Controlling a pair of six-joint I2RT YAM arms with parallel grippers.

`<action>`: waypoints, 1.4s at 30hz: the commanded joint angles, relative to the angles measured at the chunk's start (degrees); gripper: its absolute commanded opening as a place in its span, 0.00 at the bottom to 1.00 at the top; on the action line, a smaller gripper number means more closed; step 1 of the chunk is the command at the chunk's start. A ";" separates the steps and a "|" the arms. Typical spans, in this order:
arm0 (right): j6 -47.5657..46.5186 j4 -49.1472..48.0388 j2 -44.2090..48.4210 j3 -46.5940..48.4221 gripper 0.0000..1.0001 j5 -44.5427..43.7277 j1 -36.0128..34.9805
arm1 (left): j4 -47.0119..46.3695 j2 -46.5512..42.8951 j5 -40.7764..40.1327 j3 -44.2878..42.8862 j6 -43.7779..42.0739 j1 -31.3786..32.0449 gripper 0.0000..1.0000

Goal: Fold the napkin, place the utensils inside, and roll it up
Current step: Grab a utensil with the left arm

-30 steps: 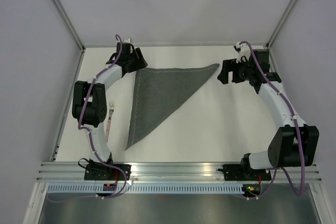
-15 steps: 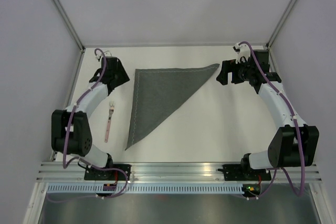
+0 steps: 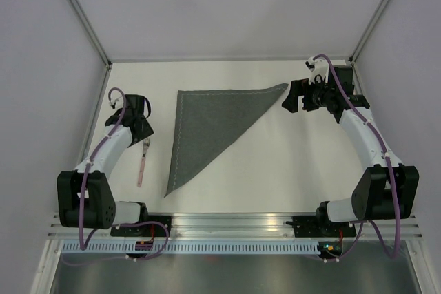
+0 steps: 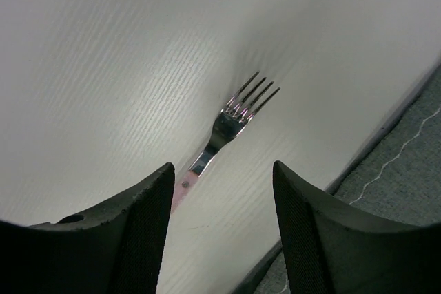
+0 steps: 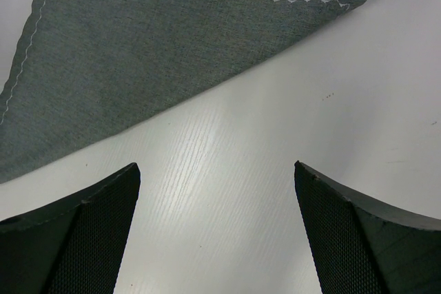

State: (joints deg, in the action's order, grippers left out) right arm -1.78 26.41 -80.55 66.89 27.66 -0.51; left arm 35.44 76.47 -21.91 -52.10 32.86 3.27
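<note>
The dark grey napkin (image 3: 207, 125) lies folded into a triangle in the middle of the table, with the light stitched hem along its far and left edges. A fork with a pink handle (image 3: 142, 162) lies left of it, tines pointing away from me. My left gripper (image 3: 144, 133) is open and empty, hovering just over the fork's tines. In the left wrist view the fork (image 4: 234, 118) lies ahead between the open fingers (image 4: 148, 225), with the napkin's edge (image 4: 406, 170) at the right. My right gripper (image 3: 289, 100) is open and empty beside the napkin's right corner (image 5: 158, 46).
White walls with metal frame posts enclose the table on the left, back and right. An aluminium rail (image 3: 227, 222) carrying both arm bases runs along the near edge. No other utensil shows.
My left arm has swung from the napkin's far left corner leftwards and nearer, ending over the fork. The napkin, the fork and the right arm have stayed put.
</note>
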 commanded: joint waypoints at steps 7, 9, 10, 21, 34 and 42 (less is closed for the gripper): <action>0.99 0.22 2.16 1.49 0.97 1.43 0.08 | 3.14 7.29 5.29 -0.72 -11.50 -1.95 0.54; 0.99 0.04 2.07 1.40 0.97 1.34 0.08 | 3.14 9.47 7.31 -0.99 -12.20 -2.30 0.54; 0.99 0.04 1.98 1.40 0.97 1.34 0.16 | 3.67 10.53 7.76 -1.69 -12.56 -2.39 0.54; 0.90 0.39 -0.22 1.66 0.97 1.78 0.07 | 3.85 19.16 9.87 -3.71 -13.53 -5.99 0.48; 0.99 0.48 -1.62 2.01 0.97 1.96 0.07 | -1.51 24.95 16.10 -7.48 -15.99 -7.40 0.16; 0.46 -0.22 -1.62 1.84 0.98 0.20 0.08 | -3.97 31.54 21.55 -19.59 -18.71 -7.31 0.15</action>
State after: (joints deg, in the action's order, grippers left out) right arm -1.72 26.92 -82.28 66.89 28.42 -0.51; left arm 36.05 104.68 -5.52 -66.74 17.47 -3.84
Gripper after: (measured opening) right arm 0.976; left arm 0.175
